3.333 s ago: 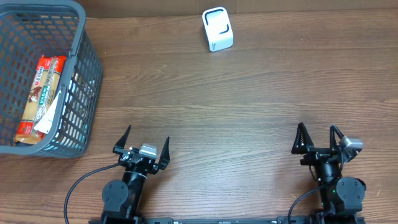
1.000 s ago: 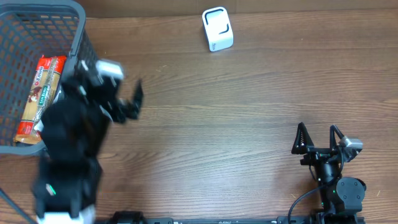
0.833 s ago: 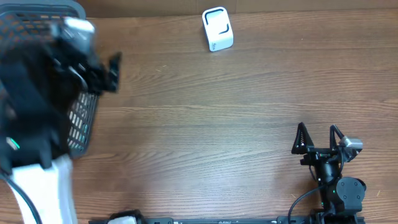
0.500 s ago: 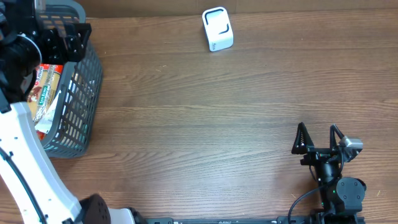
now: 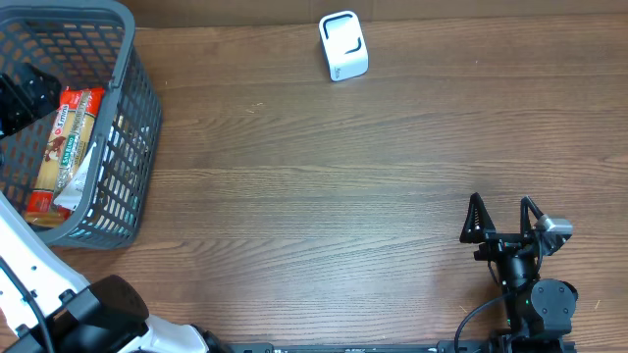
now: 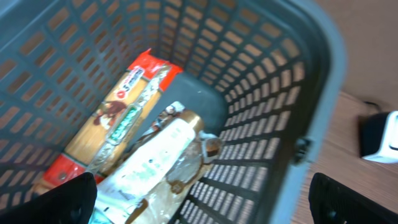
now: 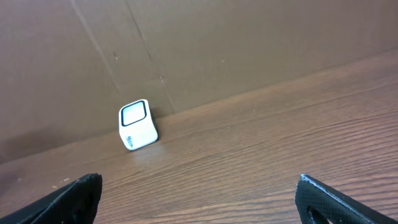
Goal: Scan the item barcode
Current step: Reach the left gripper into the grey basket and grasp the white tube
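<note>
Overhead: a grey basket (image 5: 137, 108) is seen at the far left of the table (image 5: 324, 196), with a red-and-orange packet (image 5: 67, 147) inside. The left gripper (image 5: 22, 101) is held over the basket, jaws spread and empty. The right gripper (image 5: 500, 218) is parked near right, likewise spread and empty. A white scanner (image 5: 343, 46) is set at the far edge.

Left wrist: the packet is shown on the basket floor, beside a white pouch (image 6: 155, 158).

Right wrist: the scanner is seen well ahead.
</note>
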Action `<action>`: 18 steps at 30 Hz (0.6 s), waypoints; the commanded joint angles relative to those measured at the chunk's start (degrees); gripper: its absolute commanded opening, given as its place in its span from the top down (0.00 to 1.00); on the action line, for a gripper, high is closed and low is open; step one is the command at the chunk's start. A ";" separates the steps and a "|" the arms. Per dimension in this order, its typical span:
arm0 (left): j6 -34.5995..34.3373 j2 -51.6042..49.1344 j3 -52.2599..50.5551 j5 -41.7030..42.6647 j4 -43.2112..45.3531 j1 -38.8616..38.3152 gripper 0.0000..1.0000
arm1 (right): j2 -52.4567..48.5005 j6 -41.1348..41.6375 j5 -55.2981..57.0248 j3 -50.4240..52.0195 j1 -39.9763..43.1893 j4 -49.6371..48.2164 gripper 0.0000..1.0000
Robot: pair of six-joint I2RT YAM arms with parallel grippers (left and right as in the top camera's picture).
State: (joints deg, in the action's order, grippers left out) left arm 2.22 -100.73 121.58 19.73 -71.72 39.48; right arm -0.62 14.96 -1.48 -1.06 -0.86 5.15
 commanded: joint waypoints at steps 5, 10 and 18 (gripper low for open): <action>6.34 -4.63 -2.80 -5.22 0.33 -0.17 0.01 | 0.46 -0.22 0.35 0.59 -0.26 -0.44 0.00; 9.68 -4.70 -10.43 -6.34 5.09 0.26 0.00 | 0.46 -0.22 0.35 0.59 -0.26 -0.44 0.00; 17.42 -4.81 -26.16 -6.36 18.80 0.20 0.00 | 0.46 -0.22 0.35 0.59 -0.26 -0.44 0.00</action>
State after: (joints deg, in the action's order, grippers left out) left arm 14.81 -105.03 99.53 13.87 -55.70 39.48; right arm -0.62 14.98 -1.45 -1.06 -0.84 5.13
